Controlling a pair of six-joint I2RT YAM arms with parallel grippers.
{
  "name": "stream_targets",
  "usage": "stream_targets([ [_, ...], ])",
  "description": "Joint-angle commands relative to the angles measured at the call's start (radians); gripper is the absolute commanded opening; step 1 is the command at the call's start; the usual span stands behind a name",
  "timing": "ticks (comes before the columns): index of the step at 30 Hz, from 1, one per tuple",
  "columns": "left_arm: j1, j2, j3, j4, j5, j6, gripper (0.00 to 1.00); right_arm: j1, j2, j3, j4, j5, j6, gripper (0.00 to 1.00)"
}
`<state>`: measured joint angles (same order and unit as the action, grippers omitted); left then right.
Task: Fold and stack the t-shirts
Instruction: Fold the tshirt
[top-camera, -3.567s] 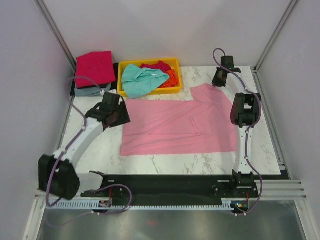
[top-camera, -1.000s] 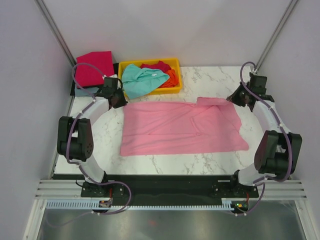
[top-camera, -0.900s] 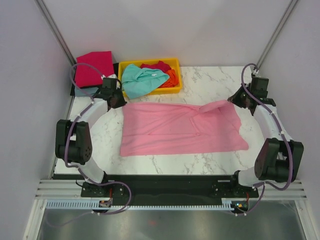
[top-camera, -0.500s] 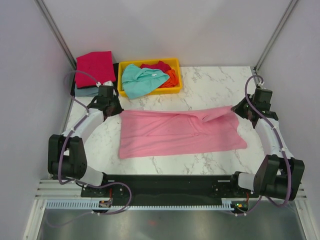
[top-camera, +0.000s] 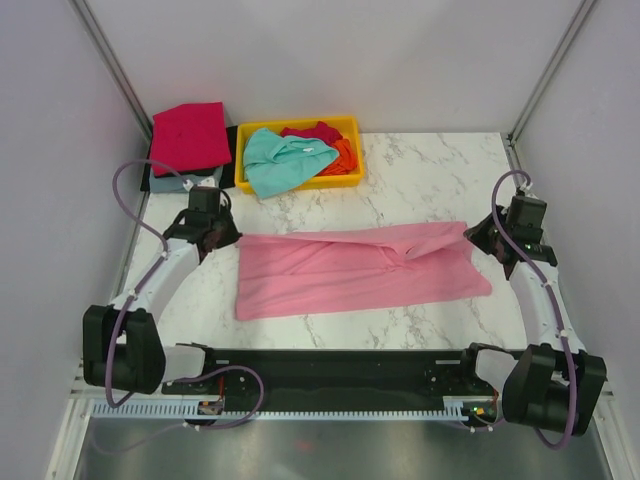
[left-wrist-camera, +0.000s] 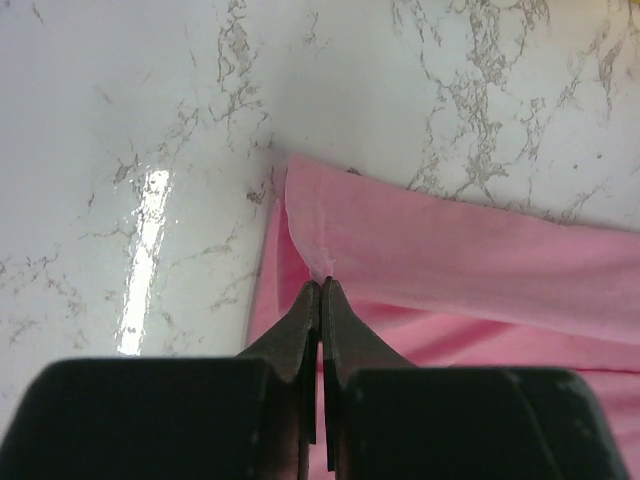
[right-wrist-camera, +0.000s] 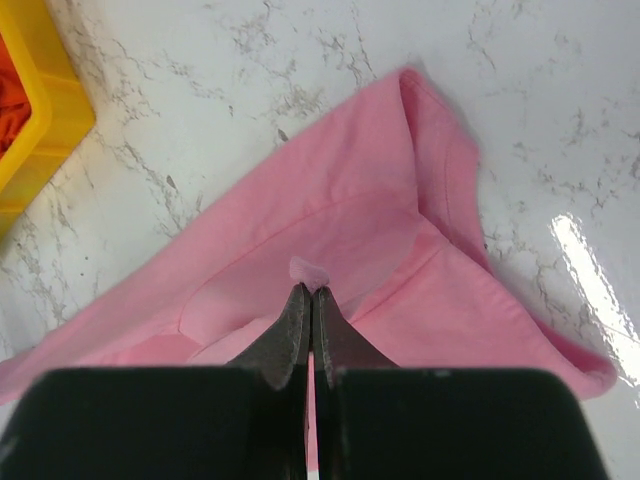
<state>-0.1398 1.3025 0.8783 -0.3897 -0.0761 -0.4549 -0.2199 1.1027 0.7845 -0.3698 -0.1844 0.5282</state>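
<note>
my left gripper (top-camera: 230, 238) has its fingers (left-wrist-camera: 303, 325) pressed together on the hem at the far left corner of the pink tee (top-camera: 360, 270). in the left wrist view the cloth bends over itself there, a top layer lying on a lower one. my right gripper (top-camera: 472, 236) is at the far right corner, fingers (right-wrist-camera: 292, 325) pinched on a small nub of pink cloth. the tee lies long across the middle of the table (top-camera: 430, 170), its far edge doubled toward the near side between my two grips, the near edge flat on the marble. behind it is the yellow tray (top-camera: 345, 121) with the teal tee (top-camera: 280, 160) spilling over its front rim, beside a red tee (top-camera: 318, 132) and an orange tee (top-camera: 345, 152). at the far left corner a folded crimson tee (top-camera: 190, 135) lies on a grey-blue tee (top-camera: 185, 181).
</note>
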Motion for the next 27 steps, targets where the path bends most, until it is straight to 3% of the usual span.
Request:
stream_targets([
  [1,0.002,-0.06,-0.03,-0.026,-0.016,-0.039,0.02,-0.007,-0.041,-0.033,-0.011,0.031,0.018,0.0],
  [6,0.002,-0.12,-0.081,-0.084,-0.014,-0.079,0.06,-0.018,-0.075,-0.07,-0.023,0.086,0.039,0.0],
  [9,0.002,-0.163,-0.108,-0.156,-0.018,-0.113,0.2,-0.028,-0.099,-0.096,-0.035,0.111,0.064,0.05],
  [10,0.002,-0.175,-0.117,-0.172,-0.008,-0.128,0.42,-0.032,-0.104,-0.112,-0.047,0.123,0.07,0.1],
  [11,0.002,-0.205,-0.131,-0.193,-0.011,-0.134,0.56,-0.038,-0.11,-0.122,-0.055,0.128,0.087,0.23],
  [12,0.002,-0.222,-0.134,-0.242,-0.022,-0.137,0.65,-0.047,-0.131,-0.132,-0.061,0.132,0.095,0.56],
  [13,0.002,-0.241,-0.127,-0.265,-0.062,-0.142,0.84,-0.05,-0.145,-0.164,-0.072,0.131,0.101,0.74],
  [14,0.003,-0.273,-0.118,-0.288,-0.08,-0.143,0.9,-0.052,-0.173,-0.185,-0.075,0.135,0.127,0.96],
  [19,0.002,-0.309,-0.064,-0.273,-0.045,-0.137,0.9,-0.059,-0.202,-0.242,-0.052,0.137,0.173,0.98],
  [25,-0.02,-0.154,-0.042,-0.178,-0.017,-0.111,0.84,-0.038,-0.211,-0.254,0.078,-0.039,0.232,0.95],
  [27,-0.049,-0.111,-0.044,-0.152,-0.021,-0.114,0.83,0.04,-0.161,-0.258,0.091,-0.026,0.245,0.93],
])
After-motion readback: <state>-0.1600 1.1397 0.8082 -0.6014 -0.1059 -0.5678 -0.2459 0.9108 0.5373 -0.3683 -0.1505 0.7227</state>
